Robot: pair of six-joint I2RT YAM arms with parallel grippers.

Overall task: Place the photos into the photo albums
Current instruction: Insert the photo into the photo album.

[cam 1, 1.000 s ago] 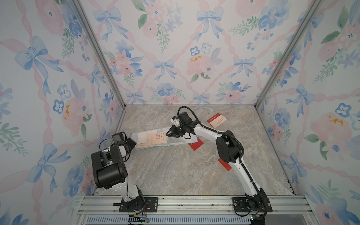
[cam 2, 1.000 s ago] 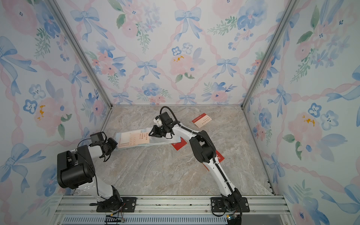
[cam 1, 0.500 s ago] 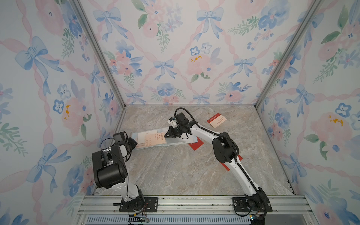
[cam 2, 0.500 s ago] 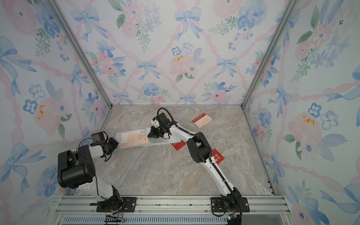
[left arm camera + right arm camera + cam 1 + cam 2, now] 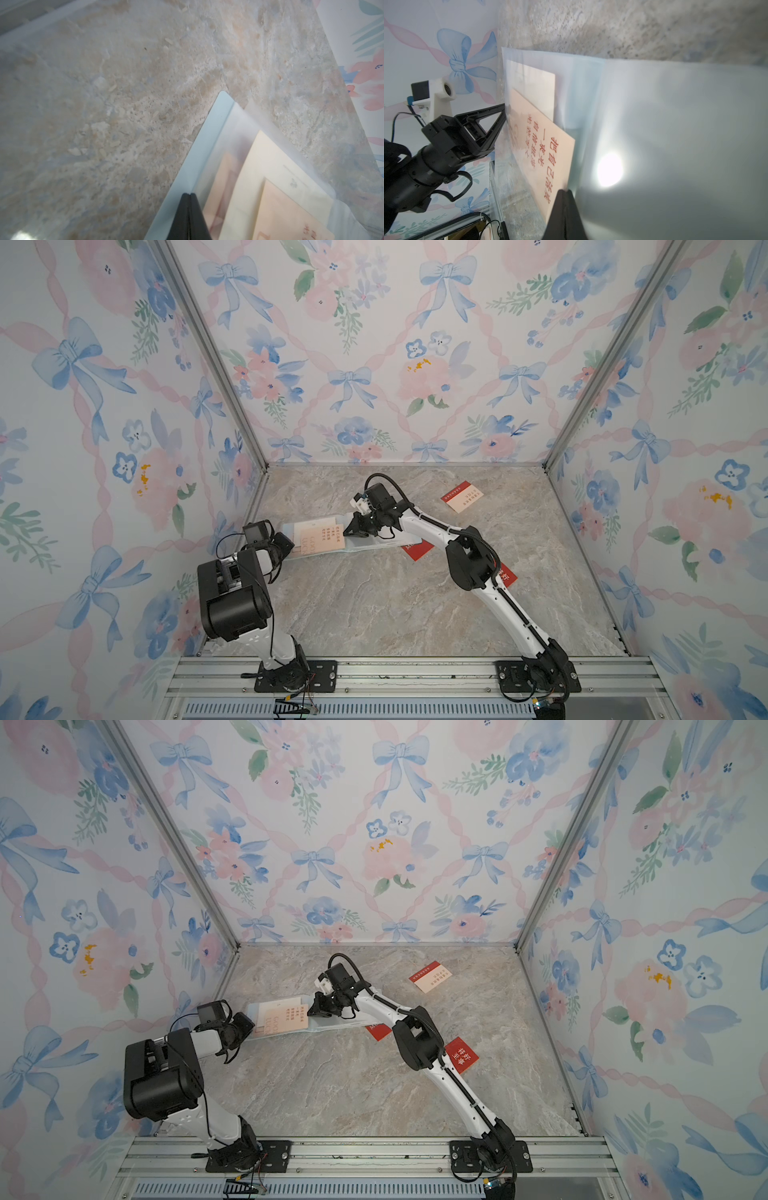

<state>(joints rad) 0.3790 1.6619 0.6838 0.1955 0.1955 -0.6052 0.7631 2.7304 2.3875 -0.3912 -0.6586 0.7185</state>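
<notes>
Pink card [image 5: 546, 149] just beside, perhaps touching, the right hand [image 5: 566, 192]

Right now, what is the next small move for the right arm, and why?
Probably push the pink card a little further toward the left gripper, deeper under the clear sleeve. The right gripper is shut with its tip at that card's edge, the left gripper pinches the sleeve's opposite edge, and the card lies askew over a cream card, not squared up.
</notes>
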